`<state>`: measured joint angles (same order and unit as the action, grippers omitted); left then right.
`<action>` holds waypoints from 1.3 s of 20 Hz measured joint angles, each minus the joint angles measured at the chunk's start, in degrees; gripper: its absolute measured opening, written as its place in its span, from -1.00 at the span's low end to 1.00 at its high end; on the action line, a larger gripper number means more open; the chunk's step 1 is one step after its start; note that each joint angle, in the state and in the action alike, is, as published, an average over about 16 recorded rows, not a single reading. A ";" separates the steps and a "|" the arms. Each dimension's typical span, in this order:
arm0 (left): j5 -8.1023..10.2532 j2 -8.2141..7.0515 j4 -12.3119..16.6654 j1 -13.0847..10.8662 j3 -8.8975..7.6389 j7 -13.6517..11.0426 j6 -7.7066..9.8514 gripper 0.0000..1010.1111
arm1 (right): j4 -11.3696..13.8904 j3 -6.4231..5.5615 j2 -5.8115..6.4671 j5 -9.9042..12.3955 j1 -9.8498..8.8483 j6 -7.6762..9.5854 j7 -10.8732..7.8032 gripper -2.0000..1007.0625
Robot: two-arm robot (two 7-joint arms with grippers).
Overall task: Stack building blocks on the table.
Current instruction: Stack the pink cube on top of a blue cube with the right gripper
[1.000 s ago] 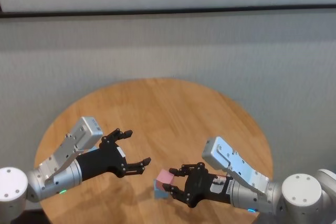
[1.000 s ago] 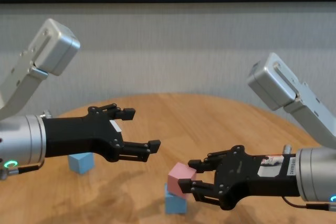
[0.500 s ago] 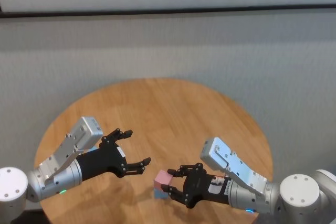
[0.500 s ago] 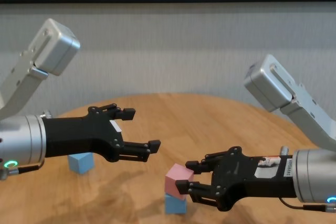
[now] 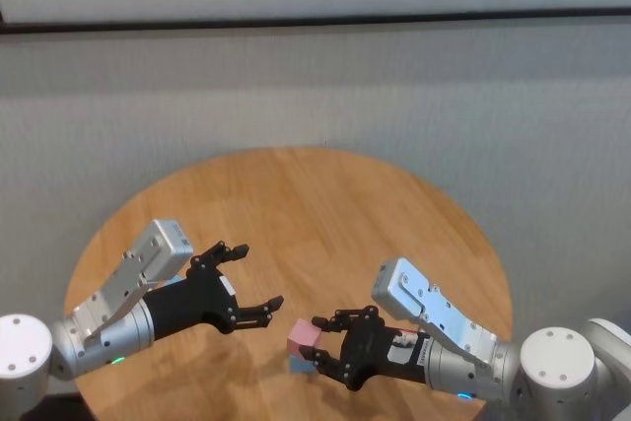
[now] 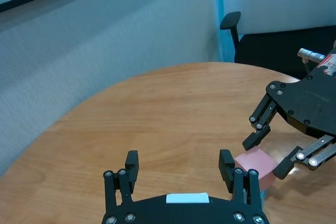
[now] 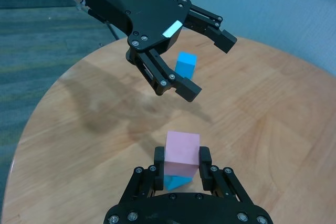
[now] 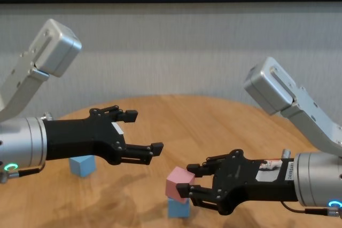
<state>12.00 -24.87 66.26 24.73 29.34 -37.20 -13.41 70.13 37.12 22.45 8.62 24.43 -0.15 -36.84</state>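
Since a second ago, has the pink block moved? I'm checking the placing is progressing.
Yes. In the chest view, the pink block, held in the right gripper, has moved slightly left, still over the blue block beneath it.

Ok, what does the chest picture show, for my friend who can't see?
The right gripper holds a pink block over a blue block on the wooden table. The left gripper hovers open, another blue block behind it.

Legible text: none. White label on left gripper (image 8: 140, 133): blank as seen. Sticker with red and dark print on right arm's wrist (image 8: 271, 168): characters too small to read. No brands, numbers or signs elsewhere.
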 joint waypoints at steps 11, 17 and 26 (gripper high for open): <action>0.00 0.00 0.00 0.00 0.00 0.00 0.00 0.98 | -0.49 -0.22 -0.48 -0.16 0.08 -0.20 0.41 -0.26; 0.00 0.00 0.00 0.00 0.00 0.00 0.00 0.98 | -0.65 -0.20 -0.61 -0.32 0.22 -0.17 0.28 -0.17; 0.00 0.00 0.00 0.00 0.00 0.00 0.00 0.98 | -0.42 -0.29 -0.64 -0.42 0.24 -0.30 0.42 0.25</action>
<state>12.00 -24.87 66.26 24.73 29.34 -37.20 -13.41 69.71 36.83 21.81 8.20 24.67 -0.46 -36.42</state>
